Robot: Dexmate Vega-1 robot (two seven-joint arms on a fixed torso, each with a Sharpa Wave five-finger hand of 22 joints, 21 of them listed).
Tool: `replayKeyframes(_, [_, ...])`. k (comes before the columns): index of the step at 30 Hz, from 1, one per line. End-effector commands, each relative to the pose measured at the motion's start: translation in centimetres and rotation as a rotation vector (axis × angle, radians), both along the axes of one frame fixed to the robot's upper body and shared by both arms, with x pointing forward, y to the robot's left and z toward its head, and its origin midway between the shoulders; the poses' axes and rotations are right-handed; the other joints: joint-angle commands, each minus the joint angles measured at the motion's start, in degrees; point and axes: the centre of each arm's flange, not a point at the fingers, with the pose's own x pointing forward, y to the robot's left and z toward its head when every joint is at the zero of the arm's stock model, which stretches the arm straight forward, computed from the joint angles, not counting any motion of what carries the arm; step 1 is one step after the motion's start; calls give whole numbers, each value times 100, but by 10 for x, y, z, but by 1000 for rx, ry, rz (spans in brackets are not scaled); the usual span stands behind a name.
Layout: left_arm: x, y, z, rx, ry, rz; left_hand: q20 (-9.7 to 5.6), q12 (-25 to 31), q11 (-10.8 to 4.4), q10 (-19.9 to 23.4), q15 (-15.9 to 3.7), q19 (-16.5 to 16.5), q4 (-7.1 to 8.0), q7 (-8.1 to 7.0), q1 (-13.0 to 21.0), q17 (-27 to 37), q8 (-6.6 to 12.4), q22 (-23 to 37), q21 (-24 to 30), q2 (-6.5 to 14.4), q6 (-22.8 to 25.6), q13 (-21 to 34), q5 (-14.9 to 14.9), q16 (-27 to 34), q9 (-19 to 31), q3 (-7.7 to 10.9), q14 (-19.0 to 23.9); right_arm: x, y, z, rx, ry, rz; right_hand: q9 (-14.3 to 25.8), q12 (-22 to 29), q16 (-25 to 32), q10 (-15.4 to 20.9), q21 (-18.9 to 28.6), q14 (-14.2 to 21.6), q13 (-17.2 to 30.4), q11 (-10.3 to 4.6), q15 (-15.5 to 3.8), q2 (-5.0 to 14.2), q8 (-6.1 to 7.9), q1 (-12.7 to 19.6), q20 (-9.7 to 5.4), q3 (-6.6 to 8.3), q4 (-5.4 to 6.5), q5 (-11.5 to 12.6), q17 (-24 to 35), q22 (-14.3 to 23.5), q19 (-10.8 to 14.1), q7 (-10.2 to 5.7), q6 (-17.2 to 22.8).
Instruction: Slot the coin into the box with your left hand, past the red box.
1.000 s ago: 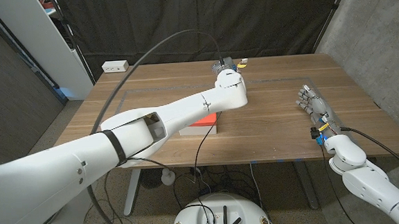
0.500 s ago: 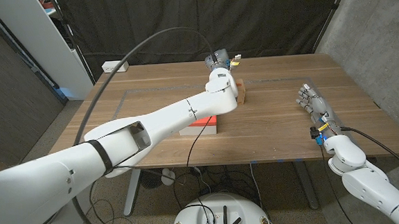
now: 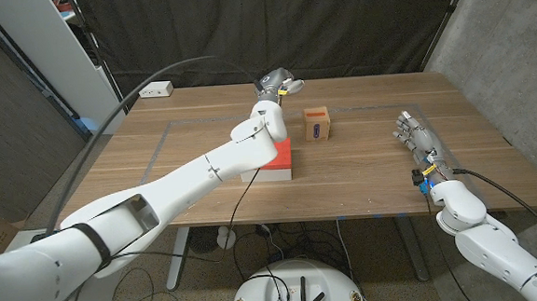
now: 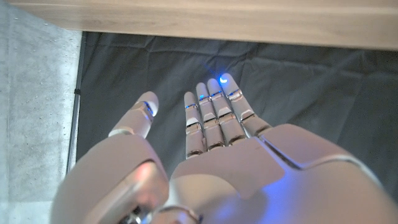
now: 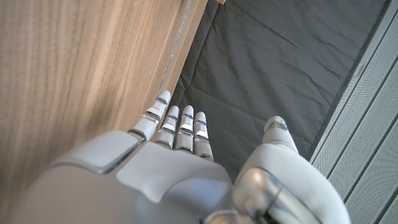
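The left robot hand (image 3: 276, 83) hangs over the far edge of the worktop (image 3: 381, 162), around its middle, with the long white arm stretched across from the near left corner. In the left wrist view its fingers (image 4: 214, 115) are straight and spread with the thumb apart, and nothing sits between them (a small blue light glows at one fingertip). The coin itself cannot be made out in any view. Just beside that hand, toward the right, stands the small wooden box (image 3: 317, 123), upright, with a dark slot on the face turned to the robot. The red box (image 3: 277, 159) lies nearer the front edge, partly under the left forearm. The right robot hand (image 3: 419, 140) rests near the right edge, well apart from both boxes, fingers extended and holding nothing.
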Motion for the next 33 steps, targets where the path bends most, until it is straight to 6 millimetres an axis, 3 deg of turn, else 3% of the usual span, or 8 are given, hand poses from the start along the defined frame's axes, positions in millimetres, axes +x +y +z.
replayKeyframes(1, [-23, 60, -14, -87, -33, -328, -89, -231, 43, -297, 38, -217, 22, 20, -168, 28, -23, -4, -246, -79, -318, -1, -59, -187, -120, -175, -332, -4, 23, 9, -21, -38, 32, 21, -29, 44, -93, 49, 67, 4, -42, -50, -3, -2, 17, -42, 23, -21, 31, -7, 4, 100, -80, 15])
replayKeyframes(5, [-31, 89, -24, -136, -60, -336, -109, -340, 52, -435, 60, -302, 23, 29, -220, 27, -3, -4, -366, -98, -407, -1, -79, -271, -189, -261, -466, -4, 33, 10, -29, -44, 55, 20, -51, 21, -160, 55, 27, -9, -159, 37, -10, -12, 18, 95, 19, -19, 26, -13, 5, 157, -175, -12])
replayKeyframes(10, [-37, 128, -37, -215, -74, -321, -118, -380, 55, -471, 65, -338, 21, 20, -243, 25, 5, -3, -422, -112, -444, -1, -86, -311, -221, -303, -526, -3, 46, 11, -45, -34, 61, 20, -43, 18, -151, 45, 26, -14, -60, 54, -14, -24, 12, 105, 15, -14, 23, -15, 6, 157, -163, -46])
replayKeyframes(11, [-37, 135, -39, -226, -74, -318, -116, -391, 56, -485, 66, -339, 20, 13, -245, 24, 8, -3, -432, -111, -446, -1, -87, -314, -228, -310, -525, -3, 48, 11, -46, -32, 62, 20, -41, 18, -150, 40, 30, -18, 24, 49, -15, -30, 8, 94, 12, -11, 21, -16, 6, 156, -119, -67])
replayKeyframes(18, [-30, 176, -64, -354, -48, -412, -124, -513, 95, -594, 89, -494, 48, 18, -419, 18, 7, -2, -631, -221, -600, 1, -112, -441, -329, -465, -664, -2, 58, 11, -39, -34, 79, 18, -44, -4, -167, 16, -1, -34, 77, 20, -27, -35, 0, 22, 2, -7, 17, -25, 5, 146, 152, -106])
replayKeyframes(23, [-28, 190, -82, -431, -49, -477, -131, -754, 159, -911, 162, -854, 65, -9, -604, 14, -11, 3, -995, -280, -942, 4, -123, -689, -462, -629, -988, -4, 59, 16, -38, -50, 94, 16, -53, -20, -190, -1, -34, -40, 87, 11, -35, -41, -5, 13, -3, -6, 15, -29, 4, 114, 186, -127])
replayKeyframes(33, [-26, 197, -117, -613, -20, -578, -156, -936, 137, -1158, 183, -984, 91, 1, -829, 16, -9, 8, -1243, -397, -1216, 5, -145, -882, -531, -802, -1209, 0, 55, 19, -48, -82, 136, 13, -72, -47, -255, -40, -88, -51, 68, -18, -49, -67, -22, 3, -17, 1, 9, -37, 5, 23, 142, -222])
